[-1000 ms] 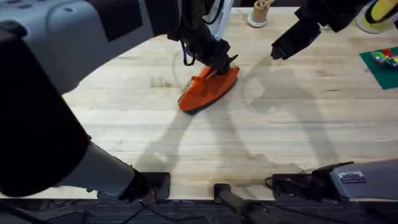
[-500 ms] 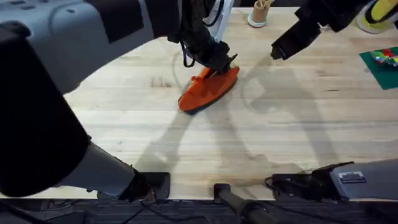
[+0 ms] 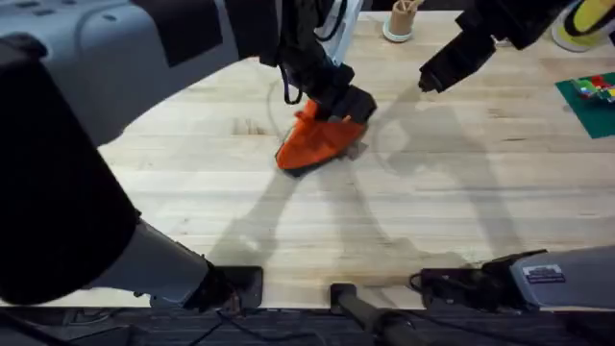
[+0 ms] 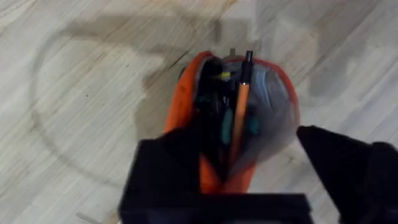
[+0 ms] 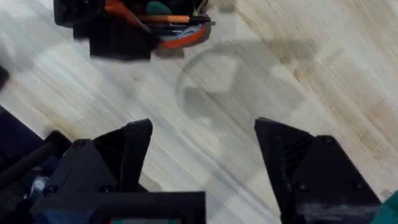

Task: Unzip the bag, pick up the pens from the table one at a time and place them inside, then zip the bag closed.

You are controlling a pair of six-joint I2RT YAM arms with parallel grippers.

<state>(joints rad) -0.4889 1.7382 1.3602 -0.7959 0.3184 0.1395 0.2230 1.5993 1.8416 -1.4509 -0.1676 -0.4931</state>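
Observation:
The orange bag (image 3: pixel 312 142) lies on the table (image 3: pixel 461 202) near the middle, its mouth gaping. In the left wrist view the bag (image 4: pixel 186 112) holds several pens, among them a thin orange pen (image 4: pixel 239 118) with a black end that rests in the opening. My left gripper (image 3: pixel 346 103) hangs open over the bag's far end, one finger (image 4: pixel 168 174) at the orange side and the other finger (image 4: pixel 348 162) out over bare wood. My right gripper (image 3: pixel 437 74) hovers open and empty to the right of the bag. The right wrist view shows the bag (image 5: pixel 180 34) beyond its fingers.
A small wooden holder (image 3: pixel 402 19) stands at the back edge. A green mat (image 3: pixel 588 96) with coloured pieces lies at the far right, with a yellow object (image 3: pixel 581 24) behind it. Bare wood stretches in front of the bag.
My left gripper has spread its fingers over the bag's far end, and the bag's mouth looks wider. The right arm has not moved.

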